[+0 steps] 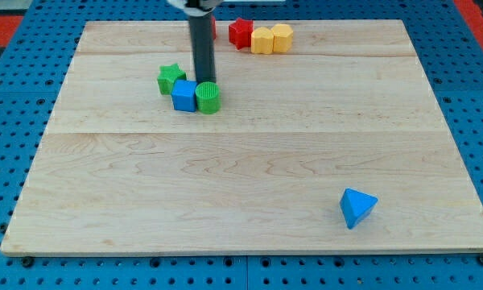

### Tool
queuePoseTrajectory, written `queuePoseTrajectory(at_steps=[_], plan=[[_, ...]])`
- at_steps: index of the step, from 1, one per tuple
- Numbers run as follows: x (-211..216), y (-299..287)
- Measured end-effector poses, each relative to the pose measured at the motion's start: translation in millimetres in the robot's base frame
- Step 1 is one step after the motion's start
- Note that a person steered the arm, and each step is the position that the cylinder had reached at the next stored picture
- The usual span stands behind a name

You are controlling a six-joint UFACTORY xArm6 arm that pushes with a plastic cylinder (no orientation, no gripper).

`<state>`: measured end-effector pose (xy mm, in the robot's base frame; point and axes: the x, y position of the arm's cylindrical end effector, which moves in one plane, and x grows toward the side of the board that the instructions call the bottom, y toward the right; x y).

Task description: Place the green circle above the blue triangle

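Note:
The green circle [208, 97] sits in the upper left part of the wooden board [249, 193], touching a blue cube [184, 95] on its left. My tip [204, 81] stands right behind the green circle, at its top edge. The blue triangle [357, 207] lies far off at the view's lower right.
A green star [171, 77] touches the blue cube at its upper left. A red star [241, 32], a yellow heart-like block [262, 39] and a yellow hexagon [282, 37] stand in a row at the top edge. Another red block [212, 28] is mostly hidden behind the rod.

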<state>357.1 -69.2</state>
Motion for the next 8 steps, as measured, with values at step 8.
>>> queuePoseTrajectory(at_steps=[8], plan=[[124, 132]])
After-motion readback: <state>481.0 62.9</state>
